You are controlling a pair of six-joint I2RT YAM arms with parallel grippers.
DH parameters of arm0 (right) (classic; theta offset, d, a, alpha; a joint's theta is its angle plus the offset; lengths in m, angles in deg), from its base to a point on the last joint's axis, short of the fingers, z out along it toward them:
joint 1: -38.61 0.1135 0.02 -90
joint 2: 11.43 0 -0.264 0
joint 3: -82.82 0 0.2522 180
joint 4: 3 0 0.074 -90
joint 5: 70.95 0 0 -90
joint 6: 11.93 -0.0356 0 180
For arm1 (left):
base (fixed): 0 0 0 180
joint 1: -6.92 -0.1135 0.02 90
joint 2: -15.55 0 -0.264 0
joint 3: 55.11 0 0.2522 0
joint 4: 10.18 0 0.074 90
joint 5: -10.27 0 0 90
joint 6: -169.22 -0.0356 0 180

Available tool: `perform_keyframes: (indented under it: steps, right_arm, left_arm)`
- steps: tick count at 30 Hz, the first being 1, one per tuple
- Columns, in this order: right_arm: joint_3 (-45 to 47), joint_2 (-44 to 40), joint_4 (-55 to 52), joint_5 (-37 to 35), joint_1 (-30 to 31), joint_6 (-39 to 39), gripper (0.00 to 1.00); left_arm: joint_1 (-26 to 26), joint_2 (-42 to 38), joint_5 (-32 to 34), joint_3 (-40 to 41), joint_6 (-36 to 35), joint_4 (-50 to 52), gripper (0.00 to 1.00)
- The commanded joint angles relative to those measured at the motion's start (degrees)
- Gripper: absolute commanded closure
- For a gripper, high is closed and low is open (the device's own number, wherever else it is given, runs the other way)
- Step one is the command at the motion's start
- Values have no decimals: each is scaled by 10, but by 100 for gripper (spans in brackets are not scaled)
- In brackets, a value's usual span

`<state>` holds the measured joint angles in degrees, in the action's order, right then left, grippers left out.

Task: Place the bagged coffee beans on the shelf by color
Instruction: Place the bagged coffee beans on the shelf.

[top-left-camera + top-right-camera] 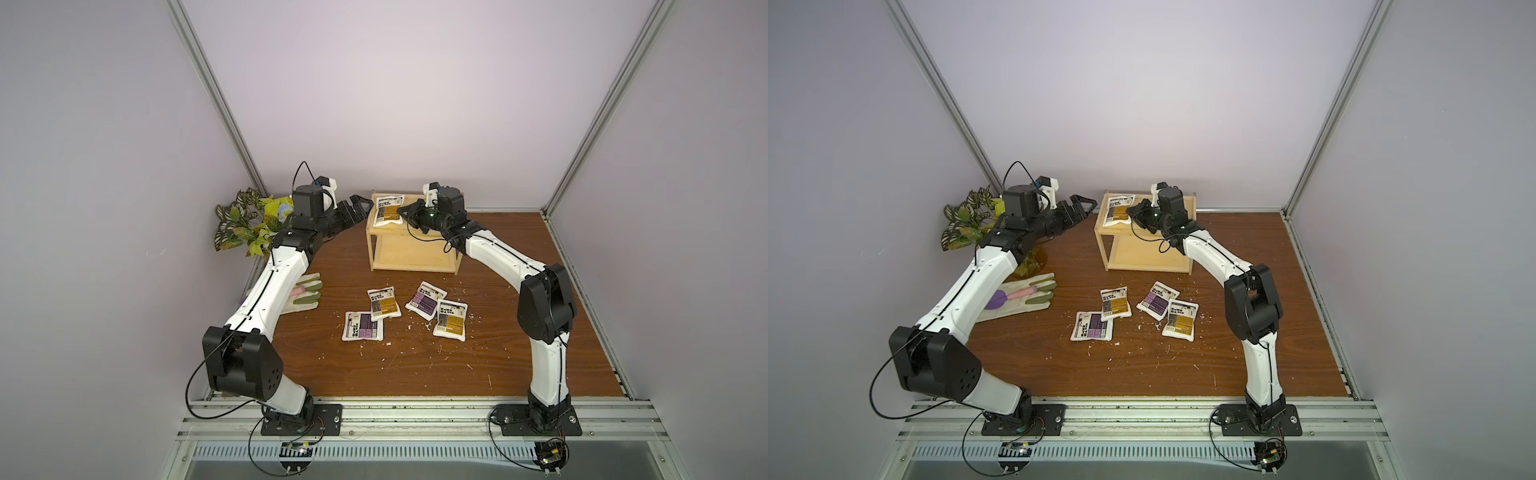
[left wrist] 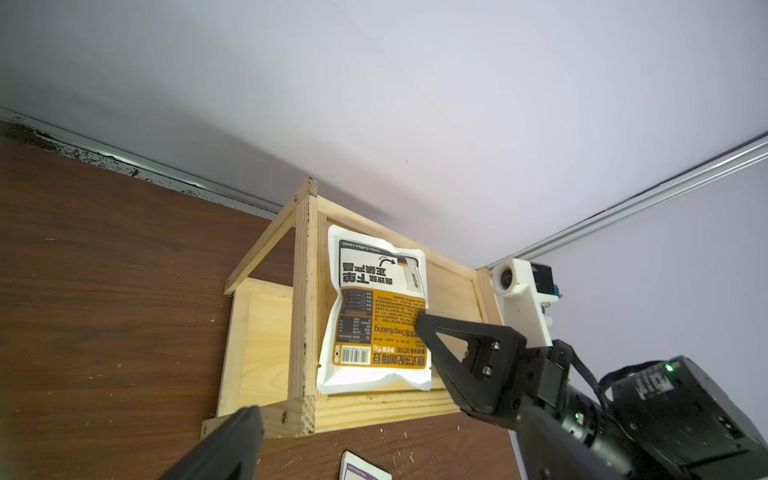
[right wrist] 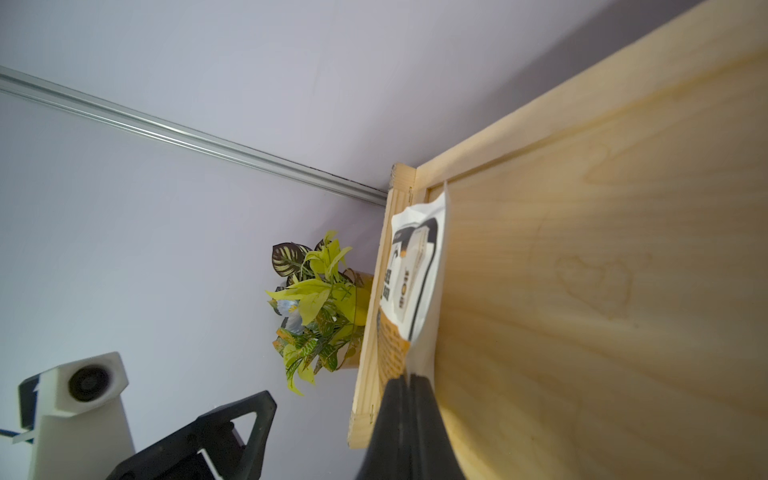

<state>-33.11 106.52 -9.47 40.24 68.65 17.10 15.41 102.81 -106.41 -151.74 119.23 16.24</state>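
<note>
Nearest the arm bases, four bags of coffee beans lie flat on the brown surface (image 1: 498, 353). On the left, the left golden bag (image 1: 384, 302) overlaps a corner of the left purple bag (image 1: 363, 326). On the right, the right golden bag (image 1: 451, 320) overlaps the right purple bag (image 1: 424, 300) in the same way. No gripper is near any of them.

Behind them, close to the back wall, stands the shelf (image 1: 411, 249). No bag shows on its lower tier. At the left end of its top tier lies the fifth bag (image 1: 388, 211), golden, inside the low rim, with its long axis running front to back.

The right gripper (image 1: 402, 212) reaches across the top tier from the right. Its jaws are pressed together on the right edge of the fifth bag, so the bag lies directly left of the fingertips and crosswise to them. The left gripper (image 1: 360, 206) hovers just beside the shelf's left end at about the same height, with jaws apart and holding nothing.

The placing looks all but made. I judge that the coming move belongs to the right arm, which should let go and draw back to the right, along the line it came in on, so the bag is not dragged with it.
</note>
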Motion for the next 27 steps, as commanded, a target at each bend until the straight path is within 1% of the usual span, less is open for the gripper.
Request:
perform_keyframes:
  steps: [1, 12, 17, 22, 27]
  right_arm:
    - [-28, -5, 8, -6, 4, -3, 100]
    - [-85, 38, -14, -7, 10, -6, 100]
    - [-99, 48, -24, -6, 13, -1, 97]
    - [-98, 47, -29, -7, 14, 4, 90]
    - [-96, 40, -34, -9, 14, 11, 73]
  left_arm:
    - [-8, -13, 5, 1, -12, -10, 0]
    - [-8, -18, 5, 11, -12, -13, 0]
    - [-9, -23, 7, 20, -14, -14, 0]
    - [-8, -25, 6, 24, -16, -14, 0]
    - [-8, -26, 8, 25, -17, -13, 0]
